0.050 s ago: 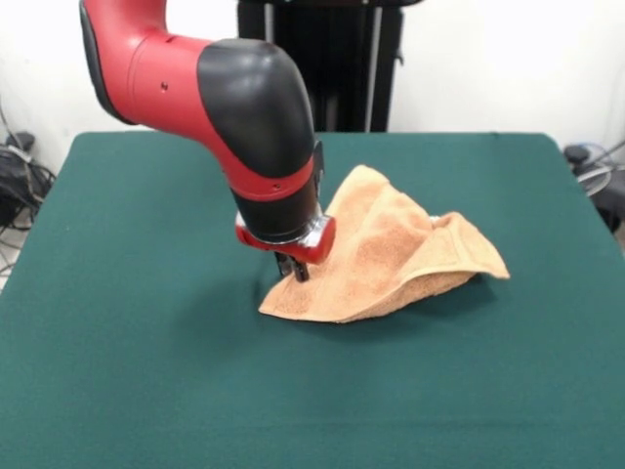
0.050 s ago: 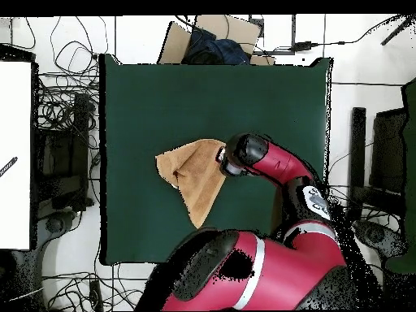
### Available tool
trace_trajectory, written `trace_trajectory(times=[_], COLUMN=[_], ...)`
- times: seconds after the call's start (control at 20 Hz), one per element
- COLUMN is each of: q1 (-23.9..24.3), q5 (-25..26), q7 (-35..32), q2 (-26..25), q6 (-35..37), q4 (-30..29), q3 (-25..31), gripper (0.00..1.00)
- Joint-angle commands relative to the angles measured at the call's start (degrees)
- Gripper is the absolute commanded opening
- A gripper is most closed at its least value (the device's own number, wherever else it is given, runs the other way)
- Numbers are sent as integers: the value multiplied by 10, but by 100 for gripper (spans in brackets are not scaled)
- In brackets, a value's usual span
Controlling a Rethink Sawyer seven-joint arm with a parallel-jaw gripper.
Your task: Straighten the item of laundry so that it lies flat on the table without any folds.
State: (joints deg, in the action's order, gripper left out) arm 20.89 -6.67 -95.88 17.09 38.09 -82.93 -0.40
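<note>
The item of laundry (image 1: 391, 254) is a peach-orange towel lying crumpled right of the middle of the green table (image 1: 146, 195). It is folded over itself, with a raised ridge and one point reaching right. My gripper (image 1: 294, 267) comes down at the towel's left near edge, its tip at the cloth. In the overhead view the towel (image 2: 191, 177) forms a rough triangle on the table (image 2: 268, 97), and the gripper (image 2: 222, 158) sits at its upper right corner. The wrist hides the contact point.
The red and black arm (image 1: 244, 107) leans over the table's left middle. Off the table, the overhead view shows a cardboard box (image 2: 213, 39) with dark cloth inside, tangled cables (image 2: 69, 106) and a white panel (image 2: 16, 154).
</note>
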Motion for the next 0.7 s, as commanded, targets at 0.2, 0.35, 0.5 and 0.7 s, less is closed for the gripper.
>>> trace_trajectory(times=[0.2, 0.35, 0.5, 0.7], q1=[-19, -9, -6, -7], q5=[41, 42, 43, 46], q7=[-35, -34, -36, -34], q2=[11, 10, 14, 21], q6=[16, -12, -24, -10], q4=[-25, -46, -59, -59], q3=[15, 25, 29, 28], gripper=[0, 0, 0, 0])
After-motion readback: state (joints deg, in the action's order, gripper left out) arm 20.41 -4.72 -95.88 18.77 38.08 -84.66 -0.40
